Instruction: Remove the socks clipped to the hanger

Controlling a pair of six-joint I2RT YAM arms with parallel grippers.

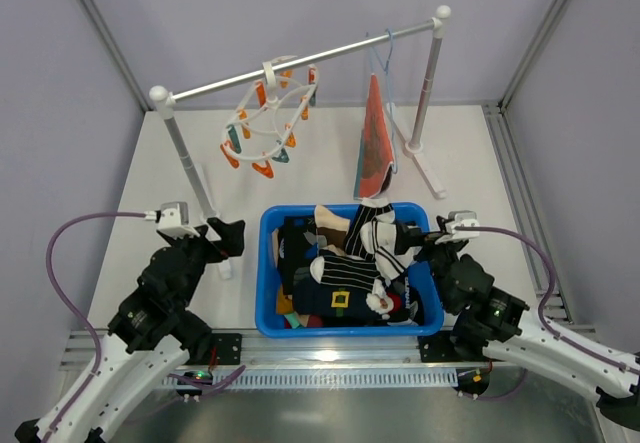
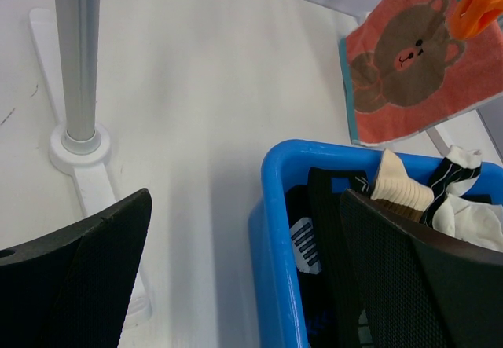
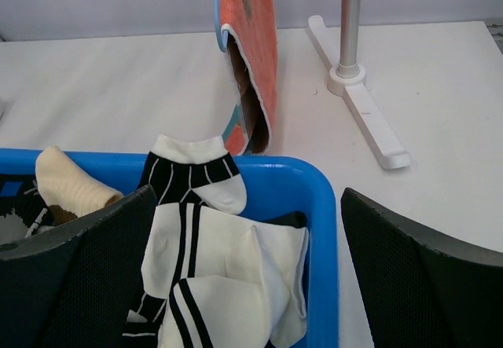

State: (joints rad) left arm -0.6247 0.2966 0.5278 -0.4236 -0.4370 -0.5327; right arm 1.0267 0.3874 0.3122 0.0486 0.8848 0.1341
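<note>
The white oval hanger (image 1: 268, 128) with orange and teal pegs hangs from the rail at the back left. I see no sock clipped to it. Several socks (image 1: 345, 263), white, black and striped, lie piled in the blue bin (image 1: 265, 283). My left gripper (image 1: 225, 235) is open and empty, raised above the bin's left rim (image 2: 275, 230); in its wrist view (image 2: 244, 285) the rim runs between the fingers. My right gripper (image 1: 425, 238) is open and empty at the bin's right rim (image 3: 322, 238), over white striped socks (image 3: 212, 261).
A drying rack's rail (image 1: 300, 63) spans the back on two posts (image 1: 185, 153) (image 1: 428, 78) with flat white feet (image 2: 78, 140) (image 3: 357, 104). An orange bear-print cloth (image 1: 374, 148) hangs on a pale-blue wire hanger (image 1: 385, 53) just behind the bin.
</note>
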